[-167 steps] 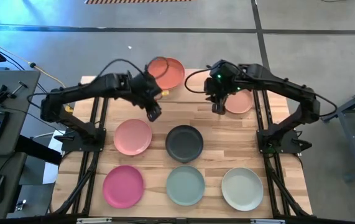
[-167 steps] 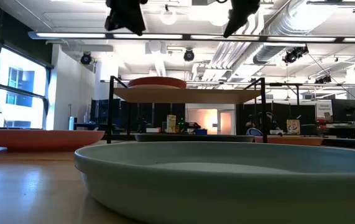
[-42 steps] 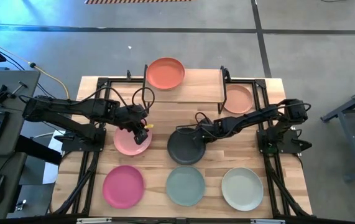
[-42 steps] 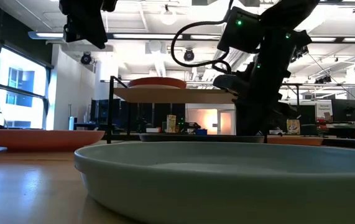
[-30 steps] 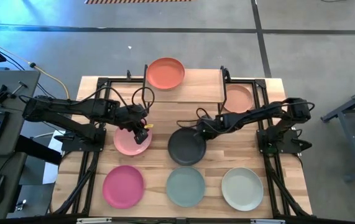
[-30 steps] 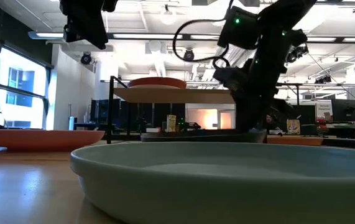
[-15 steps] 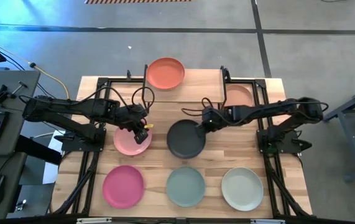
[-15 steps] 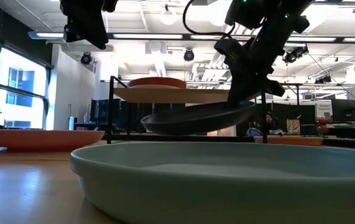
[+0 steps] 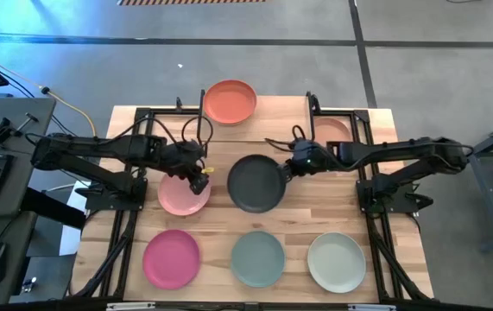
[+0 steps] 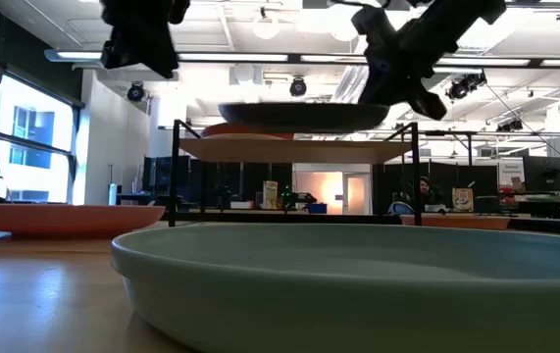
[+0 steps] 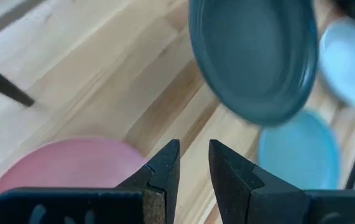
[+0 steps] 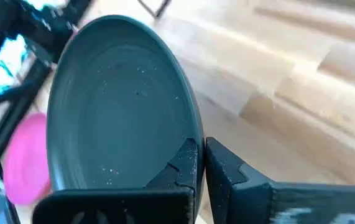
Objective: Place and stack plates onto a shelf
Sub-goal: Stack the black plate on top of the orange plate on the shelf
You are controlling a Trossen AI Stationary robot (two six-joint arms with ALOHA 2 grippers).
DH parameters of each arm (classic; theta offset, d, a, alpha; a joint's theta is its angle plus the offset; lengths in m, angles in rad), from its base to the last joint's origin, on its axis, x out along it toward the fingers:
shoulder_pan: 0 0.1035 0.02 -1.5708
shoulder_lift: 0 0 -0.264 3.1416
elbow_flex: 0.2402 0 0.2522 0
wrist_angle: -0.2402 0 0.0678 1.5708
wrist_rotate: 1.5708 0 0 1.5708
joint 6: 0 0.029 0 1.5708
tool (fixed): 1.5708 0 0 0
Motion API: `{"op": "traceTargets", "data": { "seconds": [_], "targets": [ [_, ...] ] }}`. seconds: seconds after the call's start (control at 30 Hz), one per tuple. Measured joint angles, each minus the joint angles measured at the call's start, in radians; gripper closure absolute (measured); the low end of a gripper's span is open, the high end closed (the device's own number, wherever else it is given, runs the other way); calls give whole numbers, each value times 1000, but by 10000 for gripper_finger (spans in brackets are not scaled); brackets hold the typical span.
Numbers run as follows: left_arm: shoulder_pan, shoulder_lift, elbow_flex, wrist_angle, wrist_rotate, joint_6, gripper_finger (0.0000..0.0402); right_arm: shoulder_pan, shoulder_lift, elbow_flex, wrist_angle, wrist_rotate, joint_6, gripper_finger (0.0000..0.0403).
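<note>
the right gripper (image 9: 287, 170) is clamped on the rim of the charcoal plate (image 9: 255, 183) and holds it up in the air, clear of the counter (image 9: 315, 216). in the low view the plate (image 10: 304, 116) hangs about level with the top of the shelf (image 10: 289, 150), nearer the camera than it. the shelf (image 9: 281, 119) is just behind the right gripper, and the terracotta plate (image 9: 230, 101) already sits on the shelf's board at the end away from it. a peach plate (image 9: 331, 130) lies close beside the right arm, just beyond the other end of the shelf.

the left gripper (image 9: 199, 175) hovers over the pink plate (image 9: 183, 193), right above its rim. its fingers (image 11: 165, 171) stand a little apart with nothing between them.

in front of both grippers, 3 more plates lie in a row on the counter: the magenta plate (image 9: 171, 258), the pale teal plate (image 9: 257, 258) and the off-white plate (image 9: 337, 262).
</note>
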Motion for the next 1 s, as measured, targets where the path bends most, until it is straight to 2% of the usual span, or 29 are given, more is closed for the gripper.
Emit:
{"op": "traceTargets", "data": {
  "seconds": [0.3, 0.57, 1.0],
  "targets": [
    [108, 0, 0, 198, 80, -70, 328, -51, -15, 0, 101, 10, -32, 403],
    [174, 18, 0, 196, 81, -46, 328, -88, -15, 0, 125, 2, -46, 403],
    [180, 145, 0, 280, 121, -26, 328, -112, -15, 0, 146, -4, -78, 403]
  ]
}}
